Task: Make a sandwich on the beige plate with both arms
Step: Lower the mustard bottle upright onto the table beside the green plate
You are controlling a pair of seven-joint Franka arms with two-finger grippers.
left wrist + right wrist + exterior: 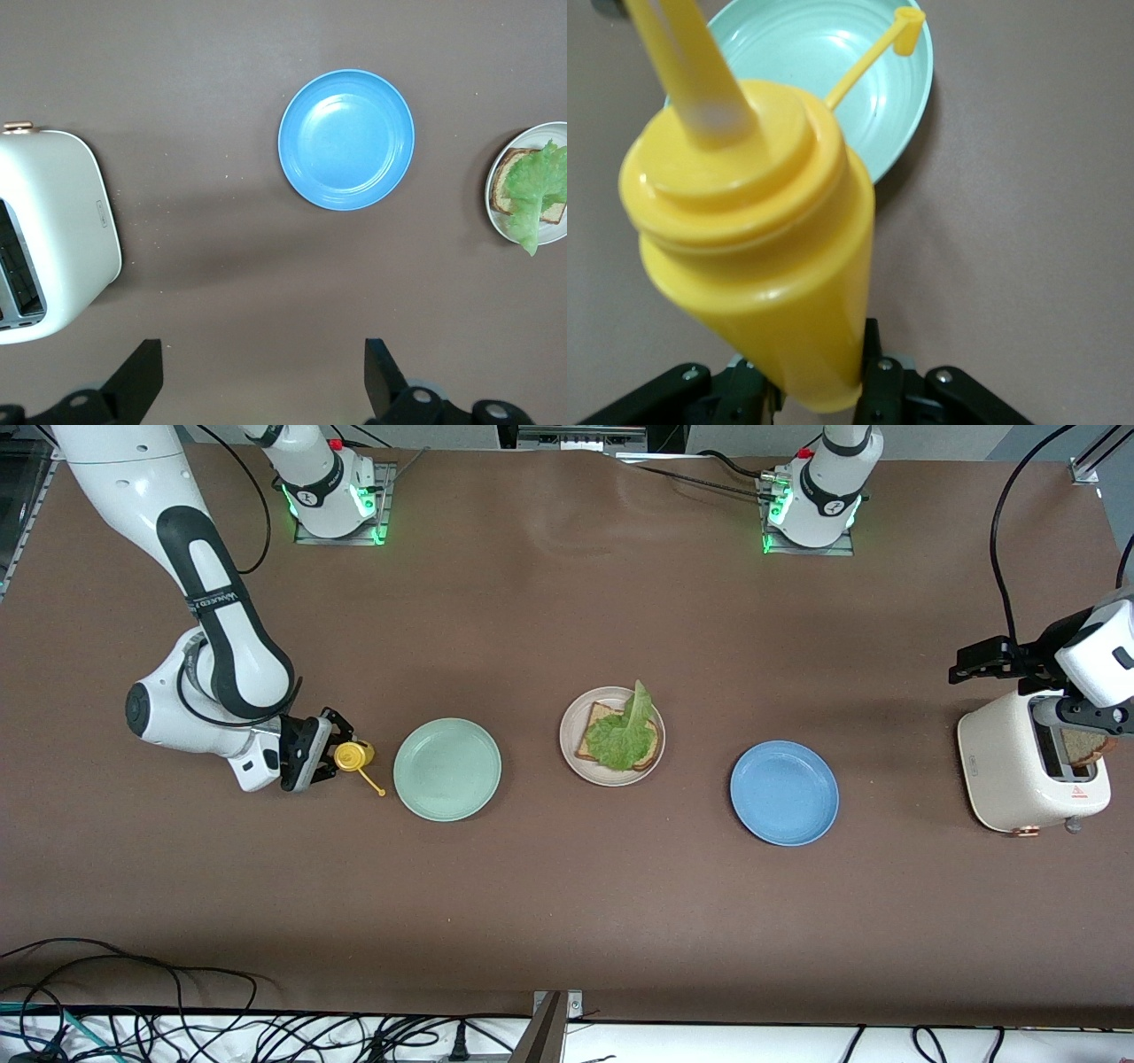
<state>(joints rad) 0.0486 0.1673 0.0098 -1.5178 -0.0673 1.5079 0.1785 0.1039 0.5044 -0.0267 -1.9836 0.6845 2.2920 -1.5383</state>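
Tangled black cables [177, 1027] line the bottom edge of the front view, below the brown table [567, 903] where I work with two arms. At middle left, my right gripper [330, 755] is clamped on a yellow plastic squeeze bottle [353, 755], its tethered cap dangling toward the round mint green plate [447, 769]; in the right wrist view the bottle [757, 257] fills the centre with its nozzle pointing up the frame, jaws pinching its base, a hold that I judge is about to end as I set the bottle down on the table. At frame centre sits the round pale beige plate [571, 757], carrying one square slice of brown wholegrain bread [602, 716] under a ruffled green lettuce leaf [625, 735]; the sandwich has no top slice yet. To its right lies a round blue plate [784, 793]. At the right edge my left gripper [1076, 713] hangs with fingers spread wide and empty over the cream-coloured toaster [1010, 771], where a second brown slice [1085, 746] peeks from the slot; that slice looks to be my next pick. The left wrist view shows both open fingertips [142, 372] at its bottom edge, the toaster [62, 230] at left.
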